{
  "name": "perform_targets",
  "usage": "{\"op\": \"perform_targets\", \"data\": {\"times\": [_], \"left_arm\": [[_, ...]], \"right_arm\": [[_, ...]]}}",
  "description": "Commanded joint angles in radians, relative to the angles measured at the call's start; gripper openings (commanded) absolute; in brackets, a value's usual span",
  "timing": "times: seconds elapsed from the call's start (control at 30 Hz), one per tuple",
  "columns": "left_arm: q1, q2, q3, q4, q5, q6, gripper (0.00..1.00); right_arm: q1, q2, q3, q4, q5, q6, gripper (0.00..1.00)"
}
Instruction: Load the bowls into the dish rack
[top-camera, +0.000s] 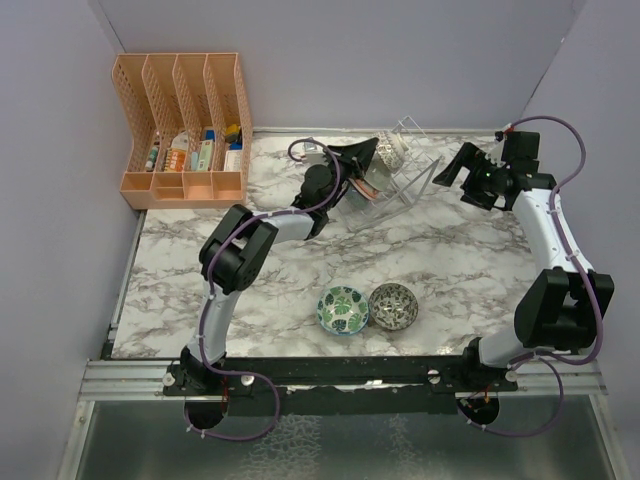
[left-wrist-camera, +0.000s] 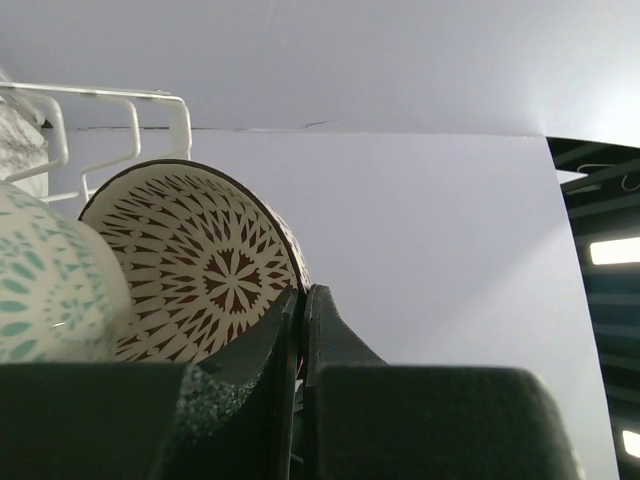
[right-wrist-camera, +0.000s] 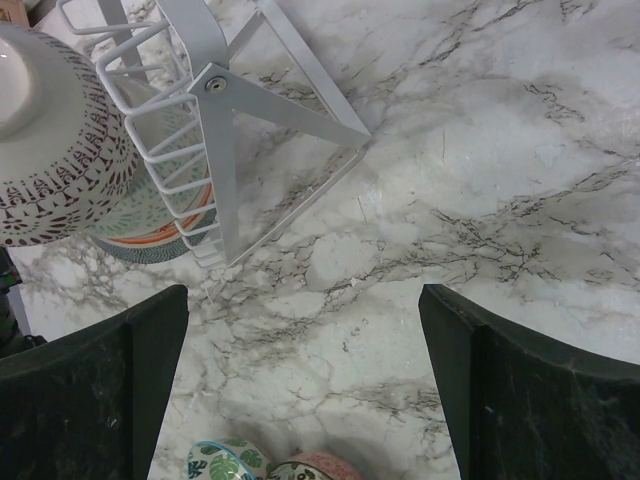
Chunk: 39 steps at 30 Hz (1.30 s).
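My left gripper (top-camera: 360, 172) (left-wrist-camera: 302, 292) is shut on the rim of a bowl with a red-brown star pattern on a pale inside (left-wrist-camera: 200, 270) (top-camera: 369, 187). It holds the bowl on edge among the wires of the white dish rack (top-camera: 405, 185) (left-wrist-camera: 130, 100). A pale teal-dotted bowl (left-wrist-camera: 40, 290) stands beside it. The held bowl is white with a dark pattern (top-camera: 390, 150) (right-wrist-camera: 50, 150) on the outside. The teal-green leaf bowl (top-camera: 343, 309) (right-wrist-camera: 225, 462) and the grey lattice bowl (top-camera: 393, 306) (right-wrist-camera: 320, 467) rest side by side on the table. My right gripper (top-camera: 452, 170) (right-wrist-camera: 305, 300) is open and empty, right of the rack.
An orange slotted file organizer (top-camera: 185, 130) with small items stands at the back left corner. The marble table (top-camera: 470, 250) is walled by grey panels at the back and sides. The rack's angled end frame (right-wrist-camera: 225, 130) lies just ahead of the right fingers.
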Motion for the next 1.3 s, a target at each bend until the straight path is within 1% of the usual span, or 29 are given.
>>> {"op": "perform_targets", "data": {"times": [0.0, 0.37, 0.73, 0.87, 1.03, 1.27], "left_arm": [[0.008, 0.012, 0.017, 0.095, -0.035, -0.031, 0.00], [0.010, 0.002, -0.011, 0.088, -0.052, -0.041, 0.00], [0.010, 0.020, -0.008, 0.087, -0.054, -0.056, 0.00], [0.010, 0.022, 0.005, 0.064, -0.042, -0.057, 0.02], [0.010, 0.024, 0.010, 0.045, -0.031, -0.067, 0.09], [0.010, 0.025, 0.010, 0.026, -0.016, -0.077, 0.10]], "right_arm": [[-0.005, 0.014, 0.029, 0.003, 0.007, -0.018, 0.98], [-0.004, 0.021, 0.018, 0.011, 0.001, -0.019, 0.98], [-0.004, 0.023, 0.008, 0.018, -0.001, -0.021, 0.98], [-0.004, 0.026, 0.011, 0.018, -0.002, -0.022, 0.98], [-0.005, 0.029, 0.009, 0.018, -0.003, -0.021, 0.98], [-0.004, 0.031, 0.002, 0.025, -0.007, -0.020, 0.98]]}}
